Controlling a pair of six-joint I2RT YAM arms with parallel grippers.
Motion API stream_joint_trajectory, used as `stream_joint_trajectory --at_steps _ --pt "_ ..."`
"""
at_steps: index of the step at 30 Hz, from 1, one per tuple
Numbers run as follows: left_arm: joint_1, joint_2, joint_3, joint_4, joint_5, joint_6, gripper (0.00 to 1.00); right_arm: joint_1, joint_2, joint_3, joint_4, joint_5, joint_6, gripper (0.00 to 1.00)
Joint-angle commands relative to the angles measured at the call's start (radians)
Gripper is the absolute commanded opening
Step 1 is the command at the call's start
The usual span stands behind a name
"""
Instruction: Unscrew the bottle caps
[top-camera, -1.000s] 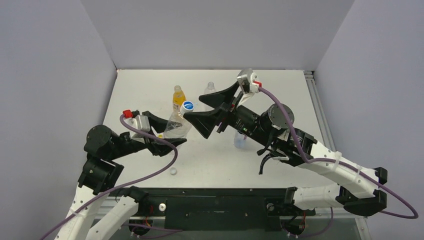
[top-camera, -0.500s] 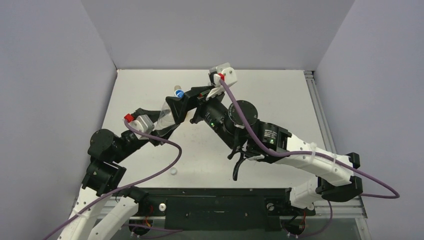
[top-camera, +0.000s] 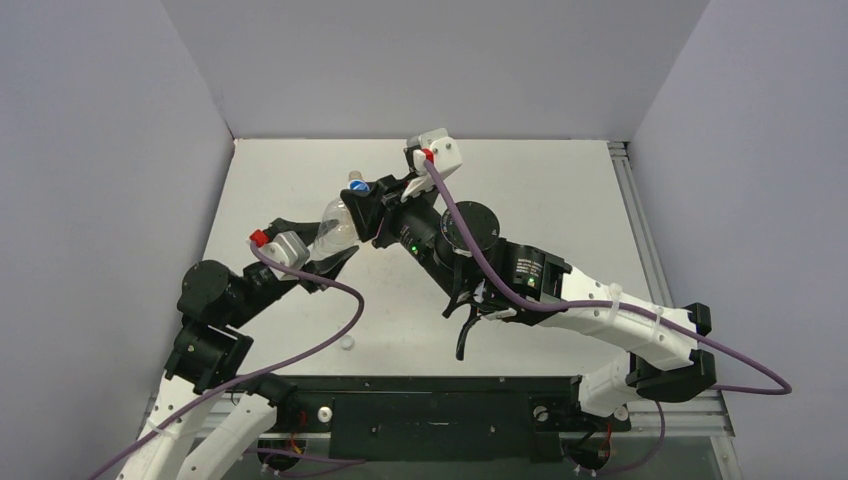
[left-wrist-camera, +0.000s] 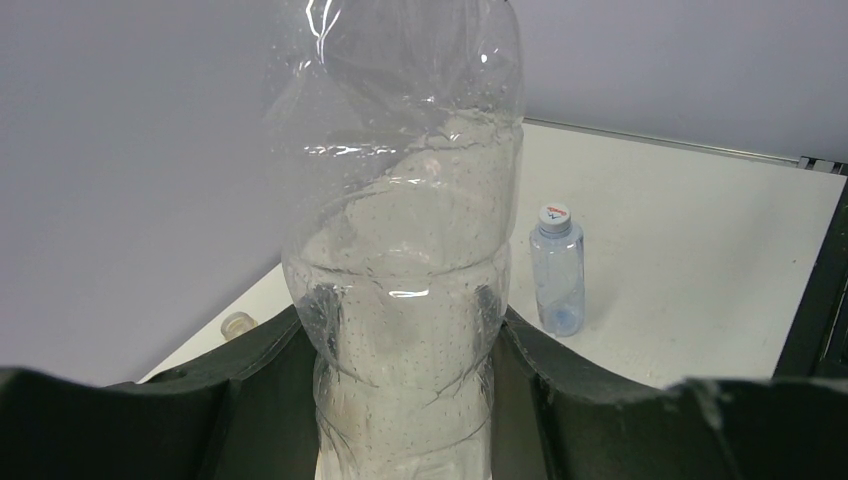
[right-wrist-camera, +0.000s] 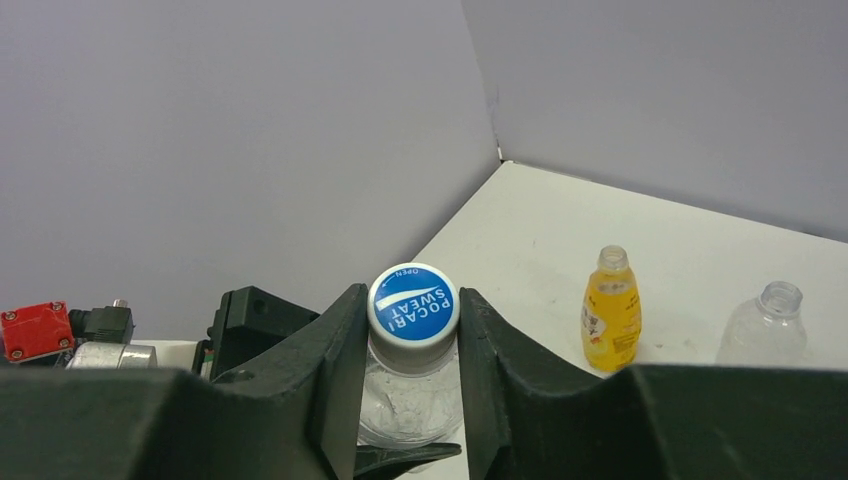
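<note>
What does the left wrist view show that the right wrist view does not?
Only the left wrist view: a small capped bottle standing behind the held clear bottle. Only the right wrist view: the right gripper closed around the blue-topped cap, plus a yellow-orange bottle and a clear bottle standing on the table. Both: the same held bottle, left gripper and table.
</note>
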Motion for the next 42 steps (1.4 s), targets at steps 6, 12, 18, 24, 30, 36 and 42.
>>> stream_joint_trajectory --at_steps 6,12,18,24,30,36,42 --pt "-0.005 -0.009 0.001 0.032 -0.010 -0.003 0.13 -0.006 -0.025 0.002 0.045 0.005 0.014 0.12" --pt "-0.004 -0.015 0.033 -0.007 0.157 -0.089 0.15 -0.051 -0.095 -0.074 0.059 -0.124 0.009 0.00" --pt "-0.005 0.007 0.077 -0.044 0.408 -0.240 0.16 -0.168 -0.240 -0.261 0.167 -0.454 0.048 0.00" --pt "-0.004 0.040 0.118 0.022 0.509 -0.432 0.16 -0.172 -0.368 -0.416 0.307 -0.702 0.032 0.00" --pt "-0.004 0.043 0.130 0.047 0.535 -0.517 0.15 -0.175 -0.443 -0.481 0.348 -0.818 0.016 0.00" --pt "-0.004 0.072 0.139 0.091 0.619 -0.625 0.16 -0.175 -0.464 -0.496 0.335 -0.810 0.001 0.04" --pt "-0.004 0.077 0.147 0.014 0.520 -0.454 0.16 -0.171 -0.405 -0.413 0.230 -0.674 0.018 0.45"
